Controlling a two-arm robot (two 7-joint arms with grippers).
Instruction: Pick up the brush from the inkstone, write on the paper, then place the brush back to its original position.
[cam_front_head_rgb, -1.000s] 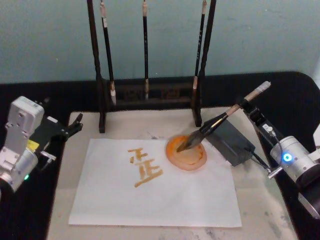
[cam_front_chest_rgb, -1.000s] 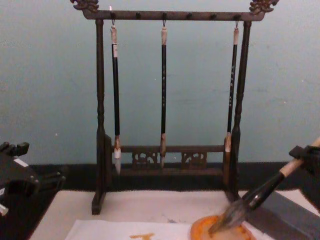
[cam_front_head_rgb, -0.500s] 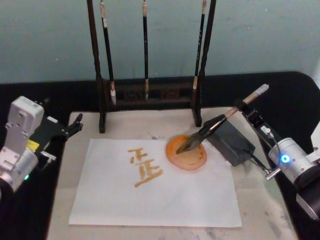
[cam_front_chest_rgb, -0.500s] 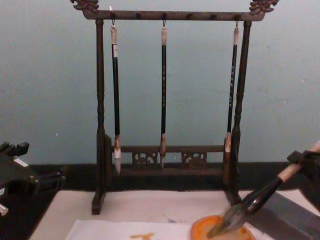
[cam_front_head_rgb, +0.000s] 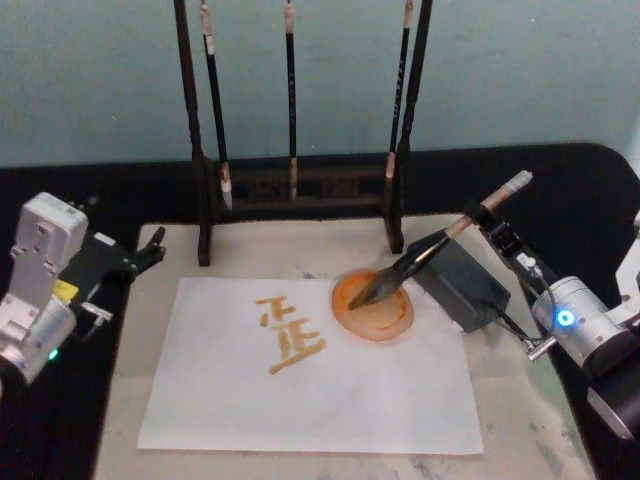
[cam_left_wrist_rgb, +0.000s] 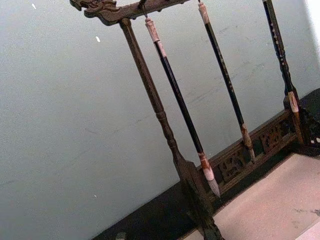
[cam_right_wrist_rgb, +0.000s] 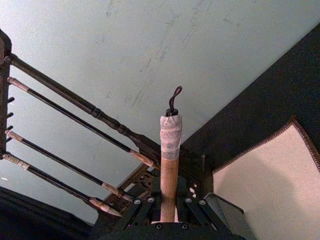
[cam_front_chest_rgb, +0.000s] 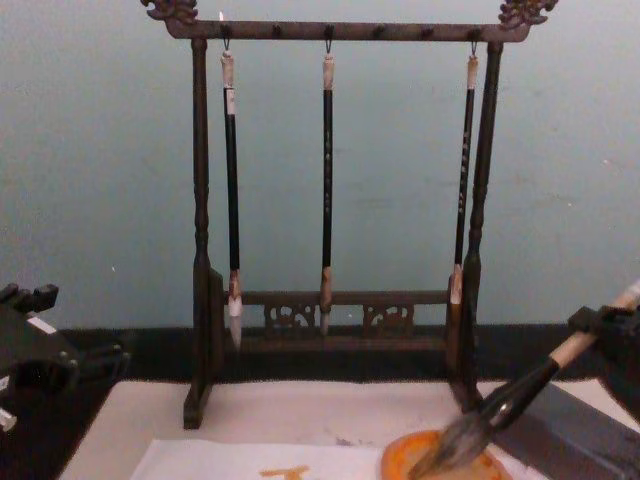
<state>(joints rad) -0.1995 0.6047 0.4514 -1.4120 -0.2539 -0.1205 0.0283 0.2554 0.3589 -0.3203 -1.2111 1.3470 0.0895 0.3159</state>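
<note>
The brush (cam_front_head_rgb: 440, 237) lies slanted, its dark bristle head (cam_front_head_rgb: 368, 293) down in the round orange inkstone (cam_front_head_rgb: 343, 306) and its tan handle crossing above the grey block (cam_front_head_rgb: 468, 288). My right gripper (cam_front_head_rgb: 493, 218) is shut on the upper handle, below the whitish end (cam_front_head_rgb: 517, 181). In the right wrist view the handle (cam_right_wrist_rgb: 169, 172) rises between the fingers (cam_right_wrist_rgb: 143, 204). The chest view shows the bristles (cam_front_chest_rgb: 445, 452) touching the inkstone (cam_front_chest_rgb: 400, 464). The white paper (cam_front_head_rgb: 330, 390) bears orange strokes (cam_front_head_rgb: 288, 335). My left gripper (cam_front_head_rgb: 148, 250) is parked open at the mat's left edge.
A dark wooden rack (cam_front_head_rgb: 300, 185) with three slim hanging brushes (cam_front_head_rgb: 291, 90) stands behind the paper. The beige felt mat (cam_front_head_rgb: 520, 420) lies under everything, on a black tabletop (cam_front_head_rgb: 590, 190). The grey block sits just right of the inkstone.
The right gripper has barely moved, and the brush still rests with its bristle head in the inkstone. The left arm has not moved.
</note>
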